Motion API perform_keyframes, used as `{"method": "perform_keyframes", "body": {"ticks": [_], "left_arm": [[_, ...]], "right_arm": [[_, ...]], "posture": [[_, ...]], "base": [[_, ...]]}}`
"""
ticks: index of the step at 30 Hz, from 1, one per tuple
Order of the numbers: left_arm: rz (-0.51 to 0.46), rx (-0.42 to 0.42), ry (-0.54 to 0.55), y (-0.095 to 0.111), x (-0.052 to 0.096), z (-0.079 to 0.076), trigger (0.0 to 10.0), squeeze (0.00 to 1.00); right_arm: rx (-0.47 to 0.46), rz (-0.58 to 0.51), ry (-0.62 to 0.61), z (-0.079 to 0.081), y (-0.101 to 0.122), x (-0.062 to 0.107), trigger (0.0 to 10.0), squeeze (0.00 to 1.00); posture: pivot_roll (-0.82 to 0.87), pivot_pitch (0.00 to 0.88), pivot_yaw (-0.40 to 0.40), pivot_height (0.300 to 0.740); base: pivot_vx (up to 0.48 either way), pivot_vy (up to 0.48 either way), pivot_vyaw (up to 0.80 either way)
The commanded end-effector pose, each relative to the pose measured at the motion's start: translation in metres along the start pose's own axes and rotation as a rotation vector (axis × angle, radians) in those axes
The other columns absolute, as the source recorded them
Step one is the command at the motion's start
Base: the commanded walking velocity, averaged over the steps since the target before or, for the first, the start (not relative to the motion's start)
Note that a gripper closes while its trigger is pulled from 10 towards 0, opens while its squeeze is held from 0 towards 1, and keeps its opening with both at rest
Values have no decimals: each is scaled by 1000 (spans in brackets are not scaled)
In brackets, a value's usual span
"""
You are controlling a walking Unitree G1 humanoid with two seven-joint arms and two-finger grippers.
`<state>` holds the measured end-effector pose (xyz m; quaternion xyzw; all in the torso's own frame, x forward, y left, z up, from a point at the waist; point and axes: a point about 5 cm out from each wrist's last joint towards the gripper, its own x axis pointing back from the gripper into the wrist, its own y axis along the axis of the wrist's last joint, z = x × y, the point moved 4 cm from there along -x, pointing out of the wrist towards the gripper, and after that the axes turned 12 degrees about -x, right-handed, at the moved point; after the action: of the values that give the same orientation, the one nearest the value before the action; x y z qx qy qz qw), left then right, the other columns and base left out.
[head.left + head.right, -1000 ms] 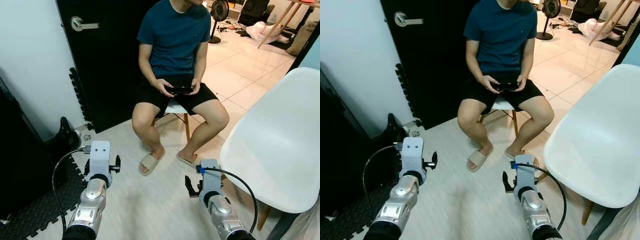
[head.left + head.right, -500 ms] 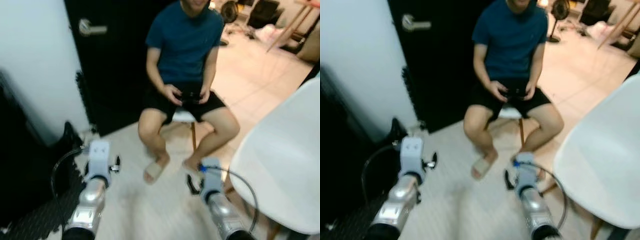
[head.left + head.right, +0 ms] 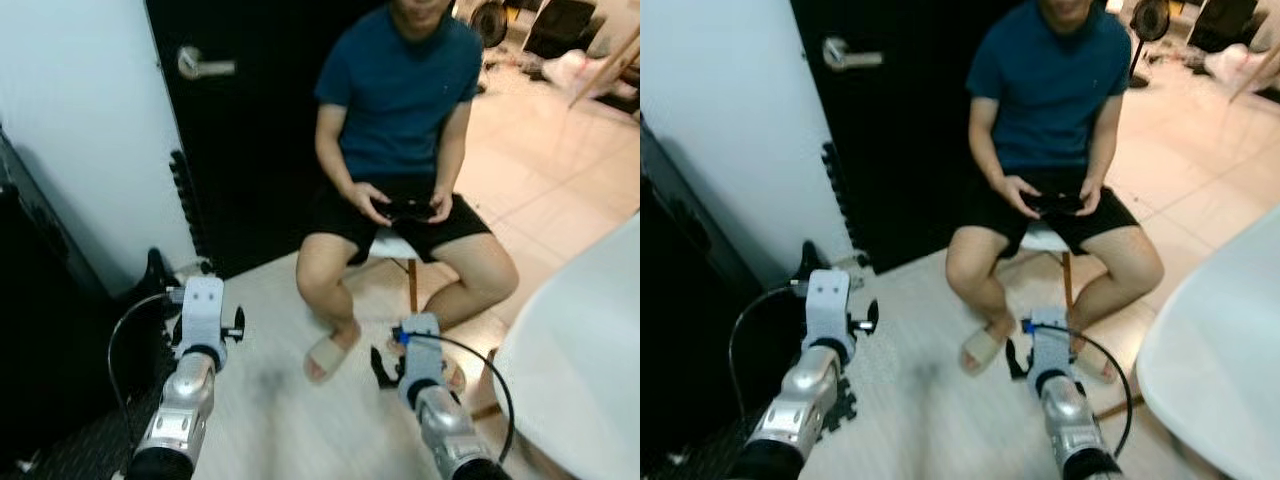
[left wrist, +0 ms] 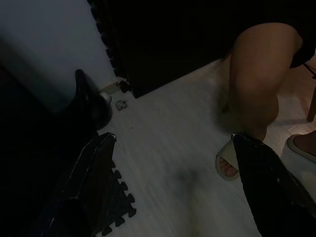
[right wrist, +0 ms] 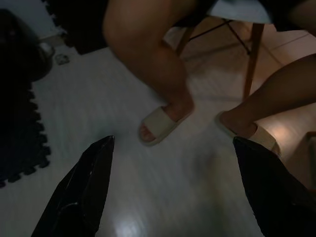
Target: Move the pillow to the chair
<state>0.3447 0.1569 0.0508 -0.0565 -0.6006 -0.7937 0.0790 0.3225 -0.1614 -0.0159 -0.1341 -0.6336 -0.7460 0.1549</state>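
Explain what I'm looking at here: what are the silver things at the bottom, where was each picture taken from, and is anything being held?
The silver things are the two arms of a walking humanoid robot. Two pictures come from a stereo camera on its head, looking forward and down. The other two, darker, come from cameras on its wrists, looking out between each gripper's two black fingers. The left gripper and right gripper are both open and hold nothing, hovering over pale flooring. Facing the robot, a person in a blue shirt sits on a stool, holding a dark controller and wearing sandals. Behind is a black door. On the robot's right is the white chair.
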Motion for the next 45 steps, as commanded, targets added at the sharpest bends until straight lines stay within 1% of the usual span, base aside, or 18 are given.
{"method": "perform_keyframes", "body": {"ticks": [1, 4, 5, 10, 15, 25, 28, 30, 34, 37, 38, 41, 43, 45], "left_arm": [[23, -9, -1, -6, 2, -1, 10000, 0], [23, -9, -1, -6, 1, -1, 10000, 0], [23, -8, 1, -6, 1, -1, 10000, 0], [25, -8, 5, -7, 1, 1, 10000, 0], [28, -3, 10, -8, 1, 1, 10000, 0], [38, 2, 20, -13, 4, 3, 10000, 0], [48, -14, 28, -16, 4, 6, 10000, 0], [52, -19, 26, -16, 4, 6, 10000, 0], [53, -19, 25, -15, 3, 6, 10000, 0], [59, -15, 28, -17, 4, 4, 10000, 0], [63, -23, 27, -18, 4, 4, 10000, 0], [61, -37, 29, -19, 4, 8, 10000, 0], [65, -31, 32, -22, 6, 6, 10000, 0], [57, -16, 32, -23, 7, 6, 10000, 0]], "right_arm": [[-29, 20, -27, -8, -7, 3, 10000, 0], [-46, 21, -33, -9, -7, 3, 10000, 0], [-65, 23, -43, -11, -8, 3, 10000, 0], [-57, 25, -48, -13, -8, 4, 10000, 0], [-71, 33, -56, -14, -9, 4, 10000, 0], [-55, 40, -48, -13, -11, 4, 10000, 0], [-18, 48, -33, -12, -11, 4, 10000, 0], [-12, 49, -34, -12, -11, 4, 10000, 0], [-17, 46, -38, -17, -9, 5, 10000, 0], [-5, 55, -39, -19, -12, 6, 10000, 0], [0, 58, -39, -19, -13, 6, 10000, 0], [14, 40, -5, -9, -9, 5, 10000, 0], [7, 42, 0, -9, -11, 6, 10000, 0], [18, 50, -2, -8, -13, 6, 10000, 0]], "posture": [[17, 79, 8, 740], [17, 79, 8, 740], [15, 79, 10, 740], [13, 79, 16, 740], [13, 82, 13, 740], [5, 95, -2, 740], [0, 110, 4, 740], [0, 111, 5, 740], [15, 115, -3, 740], [-5, 116, -9, 740], [-11, 115, -11, 740], [-15, 103, -30, 740], [-14, 81, -31, 740], [-14, 78, -34, 740]], "base": [[0, 0, 0], [0, 0, -704], [0, 0, -800], [0, 0, -800], [0, 0, -800], [0, 0, -800], [0, 0, -800], [0, 0, -800], [0, 0, -800], [0, 0, -800], [0, 0, -800], [0, 0, -800], [0, 0, -800], [0, 0, -800]]}}
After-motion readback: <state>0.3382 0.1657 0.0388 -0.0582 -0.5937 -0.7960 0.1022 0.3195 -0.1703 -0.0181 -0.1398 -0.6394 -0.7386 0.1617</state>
